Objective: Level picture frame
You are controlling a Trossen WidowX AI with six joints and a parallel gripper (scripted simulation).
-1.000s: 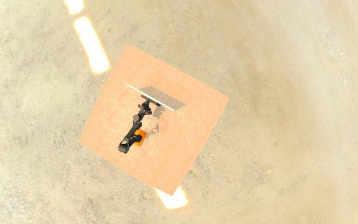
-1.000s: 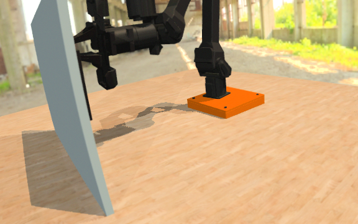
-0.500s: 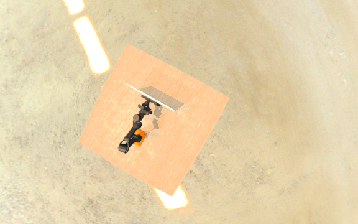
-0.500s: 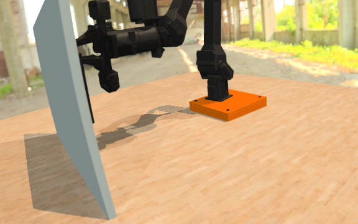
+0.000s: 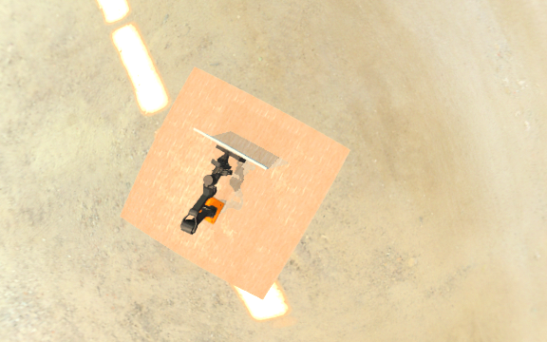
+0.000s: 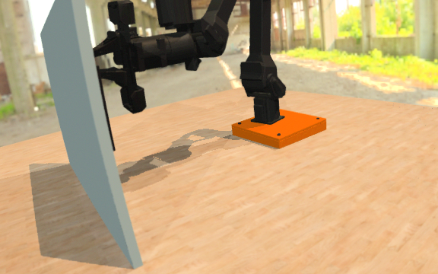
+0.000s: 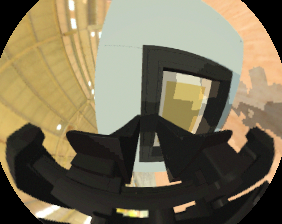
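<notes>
The dark picture frame [image 5: 219, 148] [image 6: 107, 116] [image 7: 148, 82] is against the pale wall panel [image 5: 257, 163] [image 6: 78, 95] [image 7: 119, 75]. The wrist view is turned sideways, so the frame's top bar runs up and down at its left, beside a pale mat and a yellowish picture. My gripper [image 5: 226, 153] [image 6: 96, 61] [image 7: 147, 117] is shut on this top bar, one finger above and one below it. The wall screw and the notched strip are hidden. How level the frame is, I cannot tell from these angles.
The arm reaches to the panel from its orange base [image 5: 216, 218] [image 6: 299, 122], which stands on the wooden table top [image 5: 273, 237] [image 6: 318, 198]. The panel stands upright and extends past the frame. Shadows of arm and panel fall on the wood.
</notes>
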